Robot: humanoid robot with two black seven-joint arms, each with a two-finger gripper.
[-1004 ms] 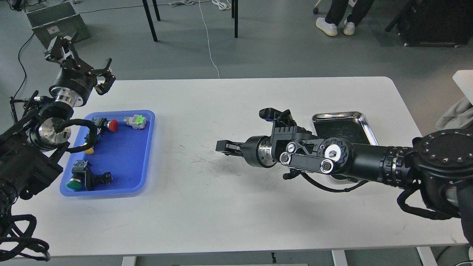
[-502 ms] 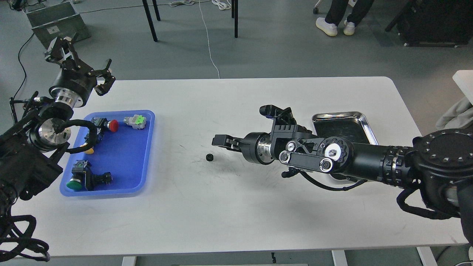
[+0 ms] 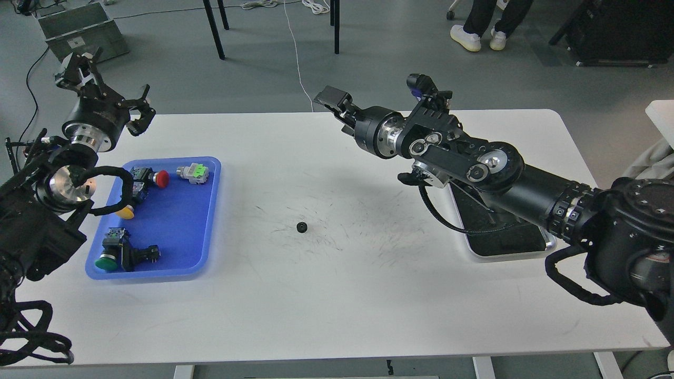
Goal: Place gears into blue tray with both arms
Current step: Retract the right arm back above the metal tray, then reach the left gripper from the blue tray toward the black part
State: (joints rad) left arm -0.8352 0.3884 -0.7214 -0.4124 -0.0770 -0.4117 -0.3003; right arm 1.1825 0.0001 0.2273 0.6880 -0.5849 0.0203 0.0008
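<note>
One small black gear (image 3: 301,227) lies alone on the white table, near its middle. The blue tray (image 3: 176,226) sits at the table's left and holds several coloured-capped push-button switches; no gear shows in it. My right gripper (image 3: 335,107) hangs high over the table's far edge, well above and behind the gear. Its fingers look parted, with nothing between them. My left gripper (image 3: 104,84) is open and empty, raised beyond the tray's far left corner.
A steel tray with black lining (image 3: 506,235) lies at the right, partly hidden by my right arm. Table legs and a cable stand on the floor beyond the far edge, a grey crate (image 3: 79,29) at the far left and a person's feet (image 3: 476,37) at the back.
My right gripper let the gear drop onto the table, then rose and swung back toward the far edge. The left gripper shifted slightly left.
</note>
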